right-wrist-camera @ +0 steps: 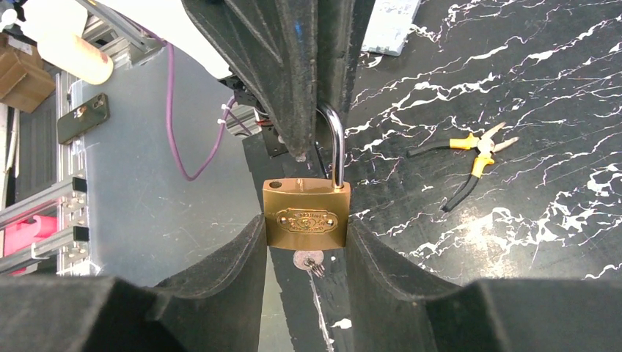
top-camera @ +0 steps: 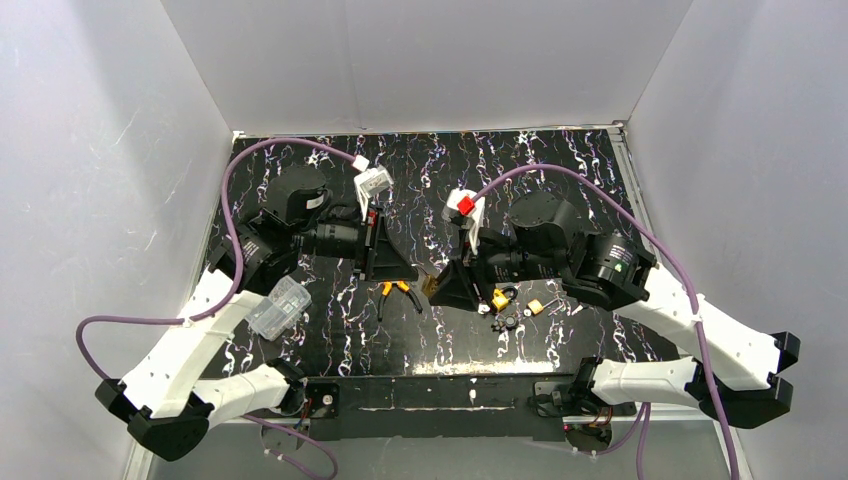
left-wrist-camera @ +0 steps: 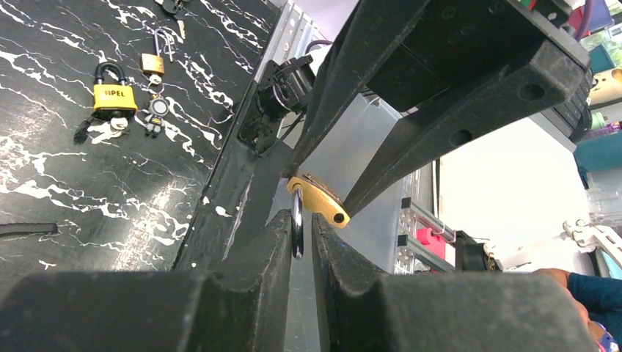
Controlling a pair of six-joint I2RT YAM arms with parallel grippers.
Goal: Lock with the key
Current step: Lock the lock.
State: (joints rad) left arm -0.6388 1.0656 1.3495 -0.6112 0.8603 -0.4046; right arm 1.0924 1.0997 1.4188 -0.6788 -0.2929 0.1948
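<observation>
Brass padlock (right-wrist-camera: 306,214), gripped by its body in the right hand (right-wrist-camera: 304,224), aloft over the counter (right-wrist-camera: 513,73), key (right-wrist-camera: 309,262) in its underside. Left hand (left-wrist-camera: 301,220), meeting it head-on, is pinched on the open shackle (right-wrist-camera: 336,147); best to align the free leg with its hole and press straight down.
</observation>
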